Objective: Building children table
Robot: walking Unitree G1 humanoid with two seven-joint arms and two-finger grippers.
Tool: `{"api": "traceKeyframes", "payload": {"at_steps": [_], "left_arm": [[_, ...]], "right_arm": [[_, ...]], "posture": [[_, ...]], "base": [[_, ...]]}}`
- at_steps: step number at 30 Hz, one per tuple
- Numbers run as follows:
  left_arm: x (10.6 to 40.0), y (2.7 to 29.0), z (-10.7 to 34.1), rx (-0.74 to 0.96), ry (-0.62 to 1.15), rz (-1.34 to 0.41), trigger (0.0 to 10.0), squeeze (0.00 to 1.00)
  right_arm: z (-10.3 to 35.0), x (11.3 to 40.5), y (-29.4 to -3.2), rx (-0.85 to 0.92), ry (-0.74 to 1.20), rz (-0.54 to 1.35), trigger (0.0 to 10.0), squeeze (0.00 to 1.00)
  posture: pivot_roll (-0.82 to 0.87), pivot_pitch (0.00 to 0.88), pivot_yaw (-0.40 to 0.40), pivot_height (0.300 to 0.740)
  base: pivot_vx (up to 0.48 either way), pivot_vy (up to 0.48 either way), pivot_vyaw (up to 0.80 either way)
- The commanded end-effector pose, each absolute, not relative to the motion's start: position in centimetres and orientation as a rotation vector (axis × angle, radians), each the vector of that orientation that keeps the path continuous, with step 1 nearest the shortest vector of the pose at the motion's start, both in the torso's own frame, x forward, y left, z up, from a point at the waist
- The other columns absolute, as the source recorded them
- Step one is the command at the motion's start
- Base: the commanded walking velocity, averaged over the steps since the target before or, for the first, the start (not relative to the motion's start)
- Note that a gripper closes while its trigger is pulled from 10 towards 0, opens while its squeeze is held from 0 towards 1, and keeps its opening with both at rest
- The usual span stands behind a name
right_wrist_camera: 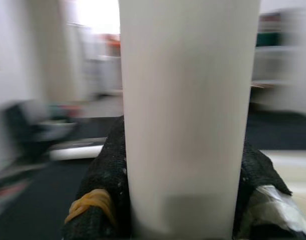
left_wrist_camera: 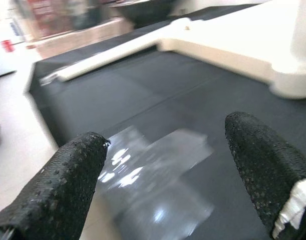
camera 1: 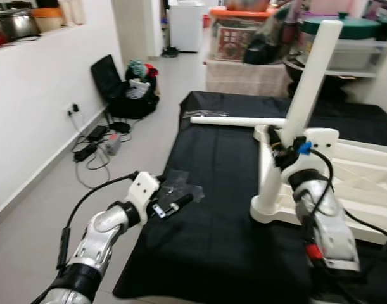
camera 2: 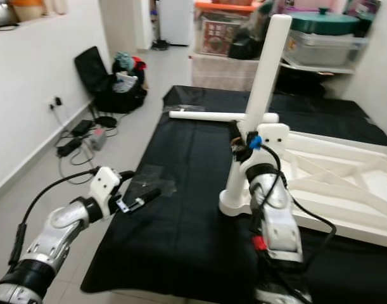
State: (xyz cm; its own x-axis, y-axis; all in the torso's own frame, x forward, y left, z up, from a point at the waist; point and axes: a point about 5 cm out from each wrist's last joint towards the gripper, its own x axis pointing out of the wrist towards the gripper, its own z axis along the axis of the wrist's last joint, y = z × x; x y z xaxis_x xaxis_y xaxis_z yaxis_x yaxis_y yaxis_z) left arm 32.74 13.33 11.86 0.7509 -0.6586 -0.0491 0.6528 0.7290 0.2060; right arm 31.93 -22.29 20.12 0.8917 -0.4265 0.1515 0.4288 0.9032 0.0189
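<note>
Leg-fitting step: right gripper (camera 2: pixel 246 143) clamps the upright white leg (camera 2: pixel 264 76) seated in the upturned tabletop (camera 2: pixel 345 183); left gripper (left_wrist_camera: pixel 173 170) gapes above a plastic bag (left_wrist_camera: pixel 158 175); next, likely twisting the leg tight.

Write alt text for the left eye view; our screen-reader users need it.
The right gripper clasps an upright white table leg fixed to an upturned white tabletop on a black cloth. The open left gripper hovers over a clear plastic bag; another leg lies behind.
</note>
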Motion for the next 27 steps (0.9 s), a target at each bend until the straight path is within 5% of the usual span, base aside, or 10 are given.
{"api": "traceKeyframes", "payload": {"at_steps": [1, 9, 10, 14, 15, 19, 20, 24, 25, 27], "left_arm": [[32.6, 13.6, 11.4, 0.227, -0.008, -0.724, 10.0, 0.0], [32.4, 14.4, 11.1, 0.234, 0.007, -0.712, 10.0, 0.0], [32.4, 14.1, 11.1, 0.229, 0.002, -0.711, 10.0, 0.0], [32.3, 13.8, 11.2, 0.22, -0.007, -0.714, 10.0, 0.0], [32.2, 13.8, 11.1, 0.219, -0.006, -0.714, 10.0, 0.0], [32.3, 14.1, 11.1, 0.225, -0.003, -0.71, 10.0, 0.0], [32.4, 14.3, 11.2, 0.228, -0.003, -0.705, 10.0, 0.0], [32.5, 14.5, 11.3, 0.23, -0.003, -0.701, 10.0, 0.0], [32.5, 14.3, 11.4, 0.229, -0.009, -0.704, 10.0, 0.0], [32.4, 14.1, 11.3, 0.226, -0.011, -0.707, 10.0, 0.0]], "right_arm": [[15.0, 30.4, -25.5, -0.027, 0.101, -0.642, 0.0, 0.0], [13.3, 27.4, -24.7, 0.0, 0.188, -0.896, 0.0, 0.0], [13.0, 28.1, -23.9, 0.048, 0.222, -0.818, 8.5, 0.0], [13.6, 30.1, -22.3, 0.108, 0.19, -0.597, 10.0, 0.0], [14.7, 31.1, -21.7, 0.151, 0.098, -0.467, 10.0, 1.0], [16.6, 32.6, -20.6, 0.22, -0.01, -0.267, 10.0, 1.0], [18.2, 33.0, -19.7, 0.216, -0.09, -0.138, 10.0, 0.0], [19.2, 33.1, -19.1, 0.205, -0.134, -0.061, 10.0, 0.0], [21.0, 32.0, -17.1, 0.161, -0.213, 0.261, 10.0, 0.0], [21.1, 31.4, -16.3, 0.118, -0.22, 0.405, 10.0, 0.0]], "posture": [[-0.06, 0.0, -0.02, 0.74], [-0.07, 0.0, -0.026, 0.74], [-0.06, 0.0, -0.03, 0.74], [-0.06, 0.0, -0.034, 0.74], [-0.05, 0.0, -0.036, 0.74], [-0.04, 0.0, -0.041, 0.74], [-0.05, 0.0, -0.038, 0.74], [-0.05, 0.0, -0.038, 0.74], [-0.04, 0.0, -0.046, 0.74], [-0.03, 0.0, -0.05, 0.74]], "base": [[0.0, 0.0, 0.0], [0.0, 0.0, 0.0], [0.0, 0.0, 0.0], [0.0, 0.0, 0.0], [0.0, 0.0, 0.0], [0.0, 0.0, 0.0], [0.0, 0.0, 0.0], [0.0, 0.0, 0.0], [0.0, 0.0, 0.0], [0.0, 0.0, 0.0]]}}
